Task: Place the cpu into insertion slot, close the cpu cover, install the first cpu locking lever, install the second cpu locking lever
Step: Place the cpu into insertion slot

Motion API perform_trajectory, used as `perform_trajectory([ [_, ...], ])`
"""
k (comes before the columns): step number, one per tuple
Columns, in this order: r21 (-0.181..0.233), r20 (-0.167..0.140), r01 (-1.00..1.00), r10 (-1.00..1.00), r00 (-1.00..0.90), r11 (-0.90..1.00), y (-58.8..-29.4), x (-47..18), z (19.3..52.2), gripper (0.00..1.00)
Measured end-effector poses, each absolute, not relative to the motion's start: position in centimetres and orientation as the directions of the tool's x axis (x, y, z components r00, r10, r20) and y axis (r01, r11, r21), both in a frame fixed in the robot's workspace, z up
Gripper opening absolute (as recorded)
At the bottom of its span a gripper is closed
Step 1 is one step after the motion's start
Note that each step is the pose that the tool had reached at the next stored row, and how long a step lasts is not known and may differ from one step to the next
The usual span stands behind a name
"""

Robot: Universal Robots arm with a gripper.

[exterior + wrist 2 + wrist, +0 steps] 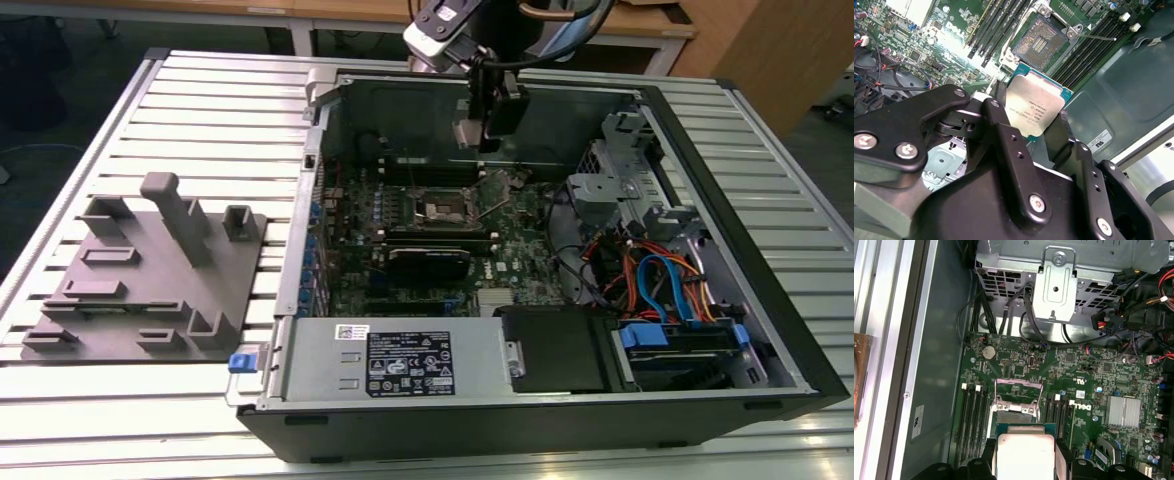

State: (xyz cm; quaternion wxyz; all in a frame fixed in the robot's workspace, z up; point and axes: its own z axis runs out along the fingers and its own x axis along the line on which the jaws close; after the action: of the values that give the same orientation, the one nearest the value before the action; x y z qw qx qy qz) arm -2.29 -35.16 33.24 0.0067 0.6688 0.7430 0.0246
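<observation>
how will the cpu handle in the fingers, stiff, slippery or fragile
Likely stiff: the cpu looks flat and unbent, held by its edges between the fingers. Its smooth metal top looks slippery, so it could slide in a loose hold. Its thin green board edge may chip if squeezed hard or dropped askew onto the slot.

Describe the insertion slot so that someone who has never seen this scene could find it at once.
Inside the open computer case on the slatted table, find the green motherboard. Near its middle sits the insertion slot, a dark socket with a silvery rim. It is square, unlike the long narrow memory slots flanking it, and empty: the gripper holds the cpu.
</observation>
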Motion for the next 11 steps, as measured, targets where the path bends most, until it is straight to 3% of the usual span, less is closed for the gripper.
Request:
perform_trajectory([
  [11,0.045,0.023,0.994,0.994,-0.105,0.104,-35.16,-2.29,32.59,0.54],
])
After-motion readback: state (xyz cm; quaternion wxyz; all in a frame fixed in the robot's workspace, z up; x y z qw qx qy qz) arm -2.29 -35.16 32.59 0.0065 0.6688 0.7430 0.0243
